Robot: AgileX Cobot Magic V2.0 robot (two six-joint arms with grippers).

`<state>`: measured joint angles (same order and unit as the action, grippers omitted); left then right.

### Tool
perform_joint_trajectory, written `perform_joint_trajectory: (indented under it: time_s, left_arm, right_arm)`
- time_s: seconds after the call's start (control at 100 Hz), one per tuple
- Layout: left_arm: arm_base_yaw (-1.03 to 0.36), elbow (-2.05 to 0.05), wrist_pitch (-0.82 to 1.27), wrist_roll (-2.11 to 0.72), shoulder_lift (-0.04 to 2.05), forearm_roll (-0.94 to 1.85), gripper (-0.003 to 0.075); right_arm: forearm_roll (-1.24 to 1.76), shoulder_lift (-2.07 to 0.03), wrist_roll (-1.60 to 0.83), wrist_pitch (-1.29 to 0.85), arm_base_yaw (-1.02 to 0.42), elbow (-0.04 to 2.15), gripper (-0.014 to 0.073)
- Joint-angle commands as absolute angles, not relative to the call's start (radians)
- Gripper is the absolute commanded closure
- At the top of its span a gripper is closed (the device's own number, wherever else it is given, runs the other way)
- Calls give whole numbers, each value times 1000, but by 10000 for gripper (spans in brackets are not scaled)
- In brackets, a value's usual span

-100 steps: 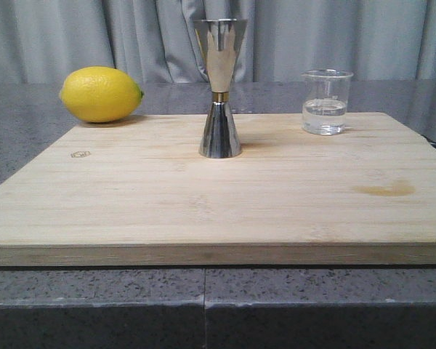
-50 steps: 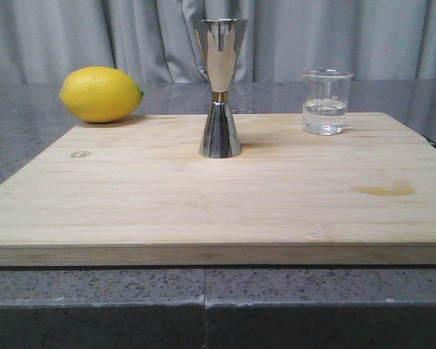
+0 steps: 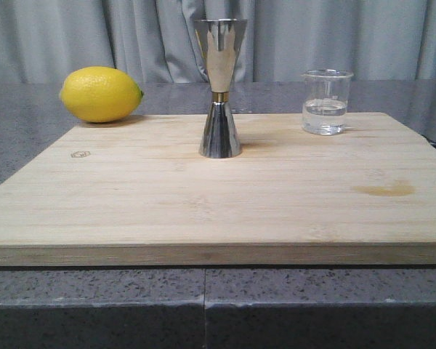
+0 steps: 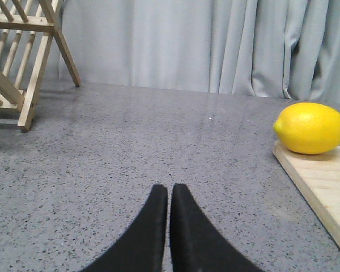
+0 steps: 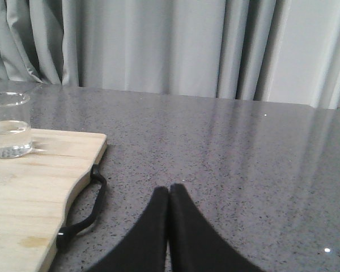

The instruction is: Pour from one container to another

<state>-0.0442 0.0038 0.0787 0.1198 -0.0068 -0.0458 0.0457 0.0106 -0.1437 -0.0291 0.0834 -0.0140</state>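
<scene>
Beaker [image 3: 326, 102]: clear glass, pour lip, roughly a third full of clear liquid; printed marks too faint to read. It stands upright at the cutting board's [image 3: 203, 211] 1 o'clock corner. Jigger [image 3: 219, 87], polished steel with a gold waist band, stands upright at 12 o'clock, well apart. Small stamped logo near the board's 10 o'clock edge, illegible. Lemon [image 3: 100, 94] just beyond. Left gripper [image 4: 169, 192] and right gripper [image 5: 169, 195]: fingers together, holding nothing, over bare counter.

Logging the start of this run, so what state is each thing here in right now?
Glass beaker: upright on the board, part full of clear liquid.
Steel jigger: upright, contents not visible.
Lemon: whole, on the board.
Left gripper: shut, empty.
Right gripper: shut, empty.
</scene>
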Motion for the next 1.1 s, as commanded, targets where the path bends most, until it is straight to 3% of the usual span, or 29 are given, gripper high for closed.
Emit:
perform_joint_trajectory:
  time_s: [0.0,1.09]
  left_arm:
    - [-43,32,0,118,-27,-38,739]
    - [-43,32,0,118,-27,-38,739]
  right_arm:
    - [44,29,-144,45,91,-22,665]
    - [44,29,-144,61,91,-22,666]
